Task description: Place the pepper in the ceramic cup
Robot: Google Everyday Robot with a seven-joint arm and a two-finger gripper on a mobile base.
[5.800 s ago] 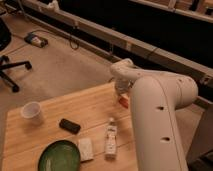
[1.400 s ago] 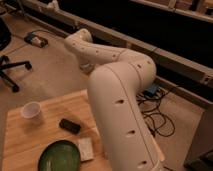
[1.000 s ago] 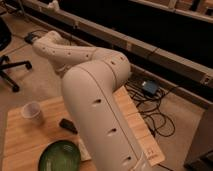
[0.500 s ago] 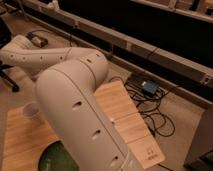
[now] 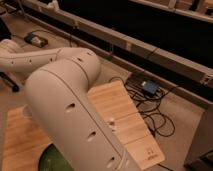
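The robot's white arm (image 5: 65, 95) filled most of the view, sweeping from the lower middle up toward ten o'clock, where it ran off the left edge. The gripper lay out of view behind the arm. The wooden desk (image 5: 122, 117) showed at four o'clock of the arm, and a sliver of the green plate (image 5: 52, 161) at seven o'clock. The arm hid the pepper and the ceramic cup. Cables (image 5: 150, 107) lay on the floor at three o'clock.

A smooth white robot arm (image 5: 65, 95) dotted with small dark holes fills the frame's centre and left, its gripper out of view. Beneath lies a pale, striped-grain wooden table (image 5: 127, 120). A dark green round plate (image 5: 50, 160) edges the bottom left.
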